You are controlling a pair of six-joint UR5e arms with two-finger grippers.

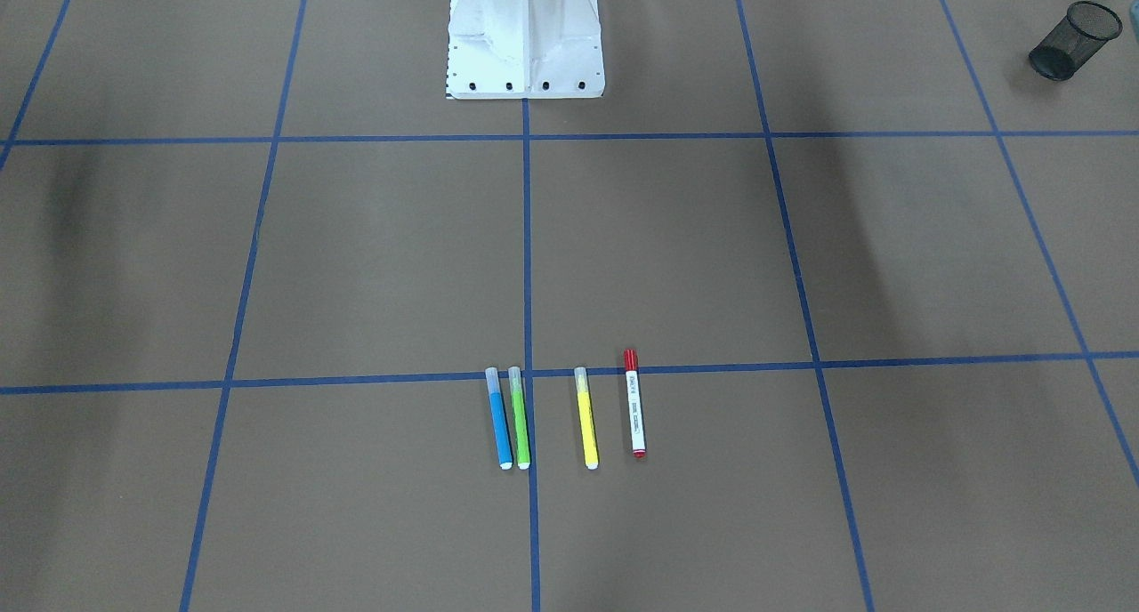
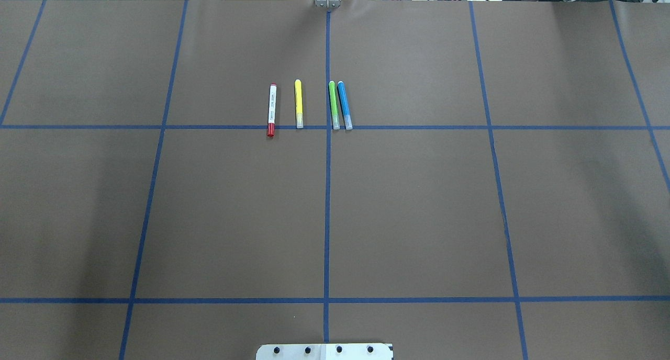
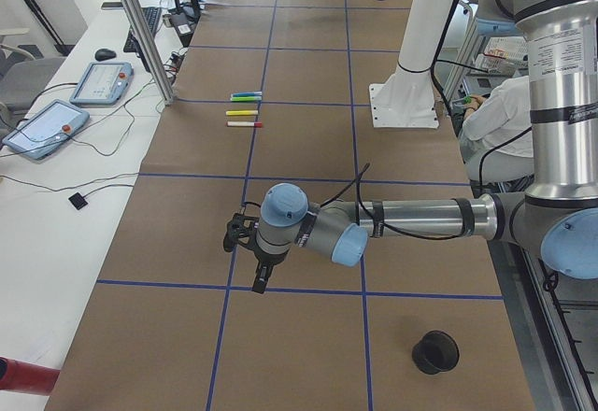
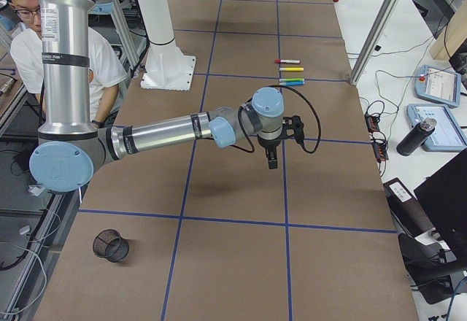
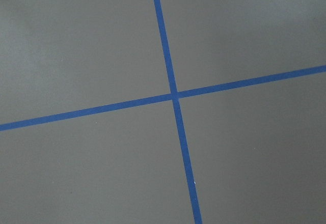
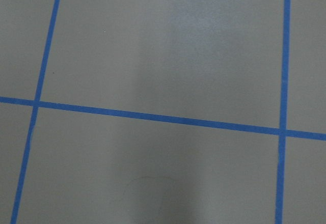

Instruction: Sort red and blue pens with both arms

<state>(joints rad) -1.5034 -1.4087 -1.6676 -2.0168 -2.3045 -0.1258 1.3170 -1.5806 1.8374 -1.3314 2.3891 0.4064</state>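
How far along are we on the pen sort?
Done: nothing that shows. The red pen and blue pen lie in one row with the yellow pen and green pen. In hand: nothing. The left claw and right claw hang over the table, well away from the row. Left: picking up both pens and placing them.

Blue-gridded brown table; red-capped white pen, blue pen, green pen, yellow pen

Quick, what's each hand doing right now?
Left hand: hanging empty over the table; open or closed cannot be told, only a side view shows it.
Right hand: moving over the table, empty; open or closed cannot be told, same reason.
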